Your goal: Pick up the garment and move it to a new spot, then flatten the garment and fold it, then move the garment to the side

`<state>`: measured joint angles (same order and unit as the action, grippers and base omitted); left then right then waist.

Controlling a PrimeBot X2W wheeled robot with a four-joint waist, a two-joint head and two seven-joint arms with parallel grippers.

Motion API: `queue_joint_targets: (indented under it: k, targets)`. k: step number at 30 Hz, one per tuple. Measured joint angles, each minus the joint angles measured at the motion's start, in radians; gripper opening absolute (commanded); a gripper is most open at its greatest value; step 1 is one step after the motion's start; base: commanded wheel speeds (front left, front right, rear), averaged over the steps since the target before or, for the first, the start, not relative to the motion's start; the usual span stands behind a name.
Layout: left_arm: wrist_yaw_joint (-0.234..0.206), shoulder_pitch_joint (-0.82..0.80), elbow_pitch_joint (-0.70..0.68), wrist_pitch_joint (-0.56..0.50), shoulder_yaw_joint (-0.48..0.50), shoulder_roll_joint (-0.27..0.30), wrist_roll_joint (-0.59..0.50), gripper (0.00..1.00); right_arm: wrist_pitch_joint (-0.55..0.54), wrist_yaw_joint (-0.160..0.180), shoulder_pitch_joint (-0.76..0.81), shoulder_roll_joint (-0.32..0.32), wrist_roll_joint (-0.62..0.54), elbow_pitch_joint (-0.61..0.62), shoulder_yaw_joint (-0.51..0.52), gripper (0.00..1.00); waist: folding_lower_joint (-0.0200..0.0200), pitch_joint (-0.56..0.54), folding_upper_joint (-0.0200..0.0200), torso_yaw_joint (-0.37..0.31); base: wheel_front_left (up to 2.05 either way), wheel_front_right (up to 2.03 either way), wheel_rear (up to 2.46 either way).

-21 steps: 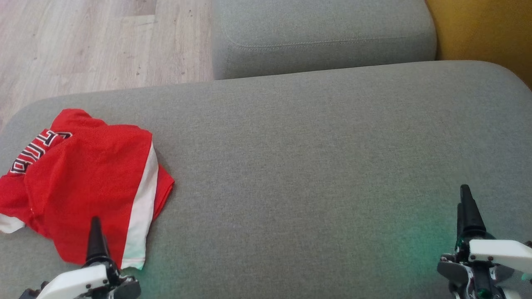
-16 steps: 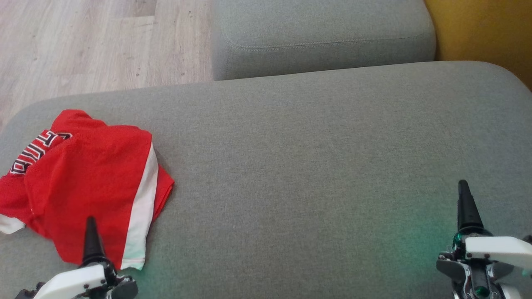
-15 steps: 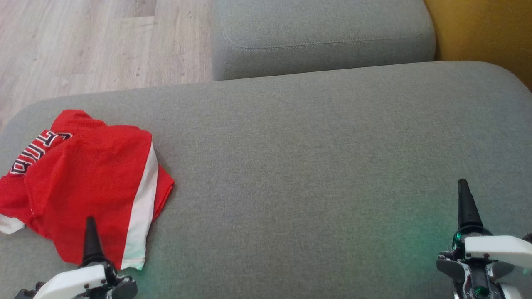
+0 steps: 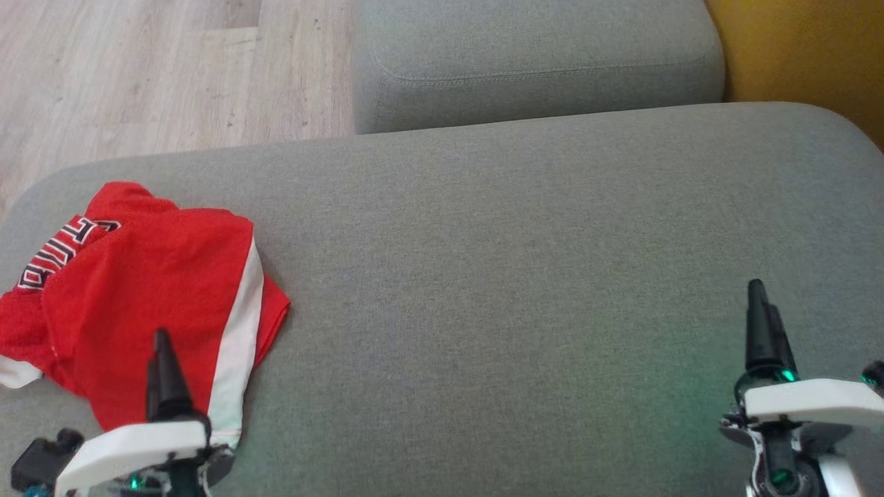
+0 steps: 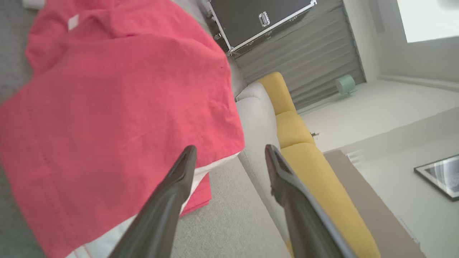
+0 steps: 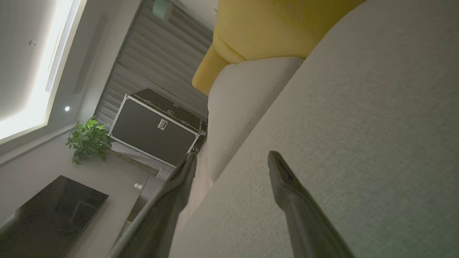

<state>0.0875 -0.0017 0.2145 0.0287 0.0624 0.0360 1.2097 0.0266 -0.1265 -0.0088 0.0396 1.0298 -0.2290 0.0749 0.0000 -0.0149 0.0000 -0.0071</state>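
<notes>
Compared with half a second ago, the left end effector has crept forward. Its dark finger now reaches further up over the near part of the red jersey, and more of its white body shows at the bottom of the head view. The right end effector has also advanced a little over the bare grey sofa seat, well away from the jersey. The jersey itself has not moved. It lies loosely folded at the left end of the seat, with its white side stripe toward the middle of the sofa and black-and-white lettering on the far left fold.

In the left wrist view the fingers stand wide apart with no cloth between them. One finger is over the jersey's white-edged hem, the other over the grey upholstery. I cannot tell whether either touches. In the right wrist view the fingers are spread just as wide over plain grey fabric.

Across the room a black flight case with metal edging stands latched shut, so its contents are hidden. A potted plant stands just beside it.
</notes>
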Motion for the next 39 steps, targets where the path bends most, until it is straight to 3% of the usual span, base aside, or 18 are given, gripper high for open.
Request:
queue_joint_targets:
  k: [5, 19, 32, 39]
  targets:
    - [-0.025, 0.001, -0.037, 0.017, -0.049, 0.0, -0.149, 1.0, 0.015, 0.0, -0.002, 0.0, -0.142, 0.02, -0.031, 1.0, 0.0, 0.001, 0.0, -0.007, 0.0, 0.0, 0.0]
    - [-0.027, 0.001, -0.071, 0.055, -0.14, 0.002, -0.465, 1.0, 0.057, 0.0, -0.003, 0.0, -0.419, 0.05, -0.095, 1.0, 0.0, 0.0, 0.0, -0.019, 0.0, 0.0, 0.0]
    - [-0.079, 0.001, -0.086, 0.092, -0.235, 0.03, -0.652, 1.0, 0.092, 0.0, -0.002, 0.001, -0.63, 0.068, -0.134, 1.0, 0.0, 0.002, 0.0, -0.03, 0.0, 0.0, 0.0]
    - [-0.079, -0.002, -0.049, 0.114, -0.287, 0.052, -0.734, 1.0, 0.113, 0.0, -0.002, 0.001, -0.74, 0.065, -0.141, 1.0, 0.0, -0.002, 0.0, -0.032, 0.0, 0.0, 0.0]
